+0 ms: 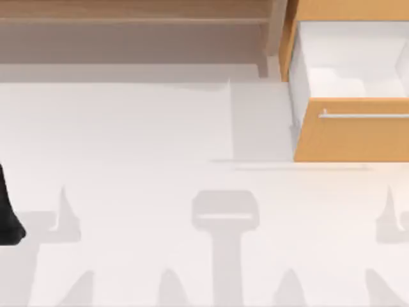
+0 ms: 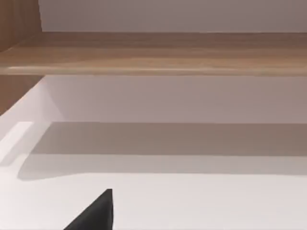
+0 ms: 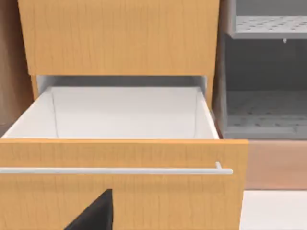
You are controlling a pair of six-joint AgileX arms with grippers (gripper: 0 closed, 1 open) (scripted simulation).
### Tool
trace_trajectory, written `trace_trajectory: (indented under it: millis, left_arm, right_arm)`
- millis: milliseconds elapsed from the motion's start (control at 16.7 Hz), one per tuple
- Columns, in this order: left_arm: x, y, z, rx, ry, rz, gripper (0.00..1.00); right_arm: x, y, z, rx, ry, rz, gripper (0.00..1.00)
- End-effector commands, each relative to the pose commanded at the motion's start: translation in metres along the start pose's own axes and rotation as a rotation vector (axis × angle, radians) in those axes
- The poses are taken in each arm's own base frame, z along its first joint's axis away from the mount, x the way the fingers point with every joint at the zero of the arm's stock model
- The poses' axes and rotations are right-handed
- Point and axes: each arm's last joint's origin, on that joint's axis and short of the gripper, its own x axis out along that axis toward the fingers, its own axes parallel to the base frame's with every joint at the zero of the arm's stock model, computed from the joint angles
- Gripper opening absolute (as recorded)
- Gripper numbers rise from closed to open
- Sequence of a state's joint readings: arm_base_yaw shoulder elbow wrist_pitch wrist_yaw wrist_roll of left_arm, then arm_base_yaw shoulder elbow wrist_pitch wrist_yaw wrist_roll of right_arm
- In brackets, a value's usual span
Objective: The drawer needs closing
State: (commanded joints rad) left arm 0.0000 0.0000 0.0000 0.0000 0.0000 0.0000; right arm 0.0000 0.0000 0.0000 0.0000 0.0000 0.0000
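Top view first: your drawer (image 1: 351,89) sits at about two o'clock on the table (image 1: 140,141), pulled out, white inner walls open to the camera, its orange-tan front facing the near edge. The thin silver bar handle (image 1: 364,116) runs across that front. At eleven to twelve o'clock a long brown wooden shelf (image 1: 134,13) spans the far side, ending just beside the drawer's cabinet. At nine o'clock, on the table's left edge, you see a black part of the left arm (image 1: 7,220); whether its pincer is spread or pressed together you cannot tell.

Left wrist view: you're looking at the brown shelf (image 2: 153,52) above the white tabletop, with one dark fingertip (image 2: 96,213) of the left gripper poking in.

Right wrist view: the drawer (image 3: 120,191) stands right ahead, open, its front close to the camera, the handle (image 3: 115,170) level across it. One dark fingertip (image 3: 96,213) of the right gripper shows against the front; touching or not, and spread or closed, you cannot tell. A grey open-fronted shelf unit stands beside the cabinet.
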Motion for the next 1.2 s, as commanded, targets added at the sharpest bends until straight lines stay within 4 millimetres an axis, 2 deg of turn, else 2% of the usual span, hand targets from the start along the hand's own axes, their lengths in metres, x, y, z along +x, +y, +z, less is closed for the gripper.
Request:
trace_trajectory:
  millis: [120, 240, 540, 840, 1020, 1200]
  left_arm:
    - [0.000, 0.000, 0.000, 0.000, 0.000, 0.000, 1.00]
    - [0.000, 0.000, 0.000, 0.000, 0.000, 0.000, 1.00]
    - [0.000, 0.000, 0.000, 0.000, 0.000, 0.000, 1.00]
    - [0.000, 0.000, 0.000, 0.000, 0.000, 0.000, 1.00]
    - [0.000, 0.000, 0.000, 0.000, 0.000, 0.000, 1.00]
    - [0.000, 0.000, 0.000, 0.000, 0.000, 0.000, 1.00]
  right_arm:
    - [0.000, 0.000, 0.001, 0.000, -0.001, 0.000, 1.00]
    - [0.000, -0.001, 0.011, -0.001, -0.020, 0.001, 1.00]
    - [0.015, -0.012, 0.059, -0.008, -0.045, -0.001, 1.00]
    - [0.063, -0.039, 0.104, -0.007, -0.016, -0.004, 1.00]
    - [0.094, -0.062, 0.117, -0.001, -0.001, -0.003, 1.00]
    - [0.116, -0.081, 0.124, 0.000, 0.001, -0.001, 1.00]
